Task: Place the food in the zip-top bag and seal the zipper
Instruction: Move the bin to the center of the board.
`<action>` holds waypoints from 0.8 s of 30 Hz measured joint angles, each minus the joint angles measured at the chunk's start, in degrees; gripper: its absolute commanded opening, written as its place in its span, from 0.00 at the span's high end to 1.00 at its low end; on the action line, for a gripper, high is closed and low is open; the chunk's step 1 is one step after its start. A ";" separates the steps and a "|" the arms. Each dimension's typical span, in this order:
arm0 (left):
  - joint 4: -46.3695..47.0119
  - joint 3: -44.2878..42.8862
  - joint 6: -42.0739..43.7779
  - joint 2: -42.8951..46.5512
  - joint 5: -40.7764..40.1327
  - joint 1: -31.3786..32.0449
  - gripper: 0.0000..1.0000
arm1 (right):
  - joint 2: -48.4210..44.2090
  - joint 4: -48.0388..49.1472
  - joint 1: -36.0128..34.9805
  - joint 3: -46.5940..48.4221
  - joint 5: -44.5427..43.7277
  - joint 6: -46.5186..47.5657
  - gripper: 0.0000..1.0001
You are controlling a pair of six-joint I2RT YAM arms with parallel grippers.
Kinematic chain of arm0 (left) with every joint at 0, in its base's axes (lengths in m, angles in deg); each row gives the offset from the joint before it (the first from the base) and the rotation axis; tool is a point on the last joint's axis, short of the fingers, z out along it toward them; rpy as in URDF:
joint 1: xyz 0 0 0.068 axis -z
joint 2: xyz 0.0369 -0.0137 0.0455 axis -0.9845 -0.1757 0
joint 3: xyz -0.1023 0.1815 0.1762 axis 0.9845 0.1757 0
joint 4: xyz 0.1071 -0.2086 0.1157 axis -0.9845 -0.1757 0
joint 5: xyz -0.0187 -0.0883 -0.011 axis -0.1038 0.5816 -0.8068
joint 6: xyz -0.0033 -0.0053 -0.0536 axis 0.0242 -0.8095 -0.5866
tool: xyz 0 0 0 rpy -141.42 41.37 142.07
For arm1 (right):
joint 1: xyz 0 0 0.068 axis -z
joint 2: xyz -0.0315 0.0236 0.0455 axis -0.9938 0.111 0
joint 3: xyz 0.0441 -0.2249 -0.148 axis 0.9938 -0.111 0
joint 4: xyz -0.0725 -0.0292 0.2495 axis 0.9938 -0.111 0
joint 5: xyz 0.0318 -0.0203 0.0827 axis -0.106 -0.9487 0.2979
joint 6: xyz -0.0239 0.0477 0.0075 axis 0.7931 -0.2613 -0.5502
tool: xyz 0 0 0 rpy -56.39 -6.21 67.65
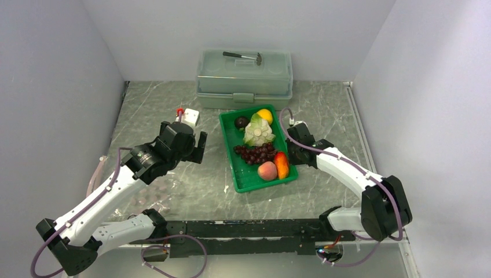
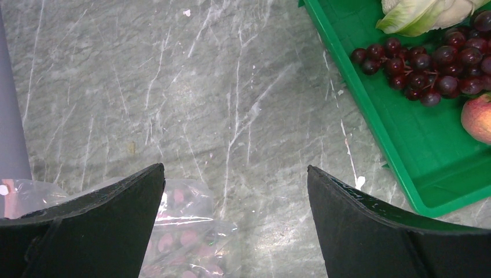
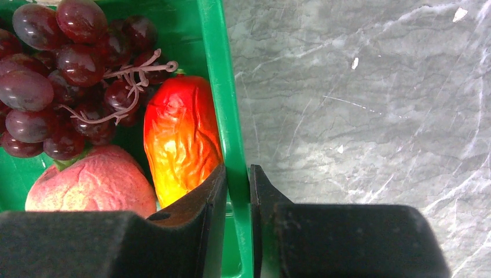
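The green tray [image 1: 249,180] sits mid-desk and holds all the food: a bunch of dark grapes [image 1: 256,154], a peach [image 1: 267,171] and a red-orange fruit [image 1: 282,165] at its near end, and a leafy cabbage [image 1: 258,132], a dark plum [image 1: 241,122] and a yellow-orange fruit [image 1: 264,114] toward the far end.

The clear bag [image 2: 185,229] lies flat on the desk [image 1: 324,116] to the left of the tray, well apart from it, partly hidden under the left arm. Pinkish spots show on it; whether its zipper is open I cannot tell.

The right pincer [image 3: 237,174] is clamped on the tray's right rim, one finger inside just beside the red-orange fruit and one outside. The left pincer [image 2: 234,174] hangs above the desk spread wide, with nothing in it.

A stretch of grey marbled desk runs between the bag and the tray's left edge. A toolbox [image 1: 243,78] with a hammer [image 1: 243,55] on its lid stands just behind the tray against the back wall.
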 measured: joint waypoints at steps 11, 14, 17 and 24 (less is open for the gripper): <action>-0.02 0.00 0.00 0.04 0.35 0.00 0.02 | -2.10 -1.40 0.44 1.44 -1.75 -1.53 0.51; -0.02 0.00 0.00 0.04 0.37 0.00 0.02 | -3.72 -2.38 -0.37 3.80 -1.51 -1.99 0.50; 0.00 0.00 0.00 0.15 0.37 0.00 0.02 | -5.18 -3.08 -2.91 6.67 -1.46 -2.78 0.49; 0.00 0.00 0.00 0.98 0.35 0.00 0.02 | -4.48 -3.89 -13.07 13.49 -1.51 -5.38 0.48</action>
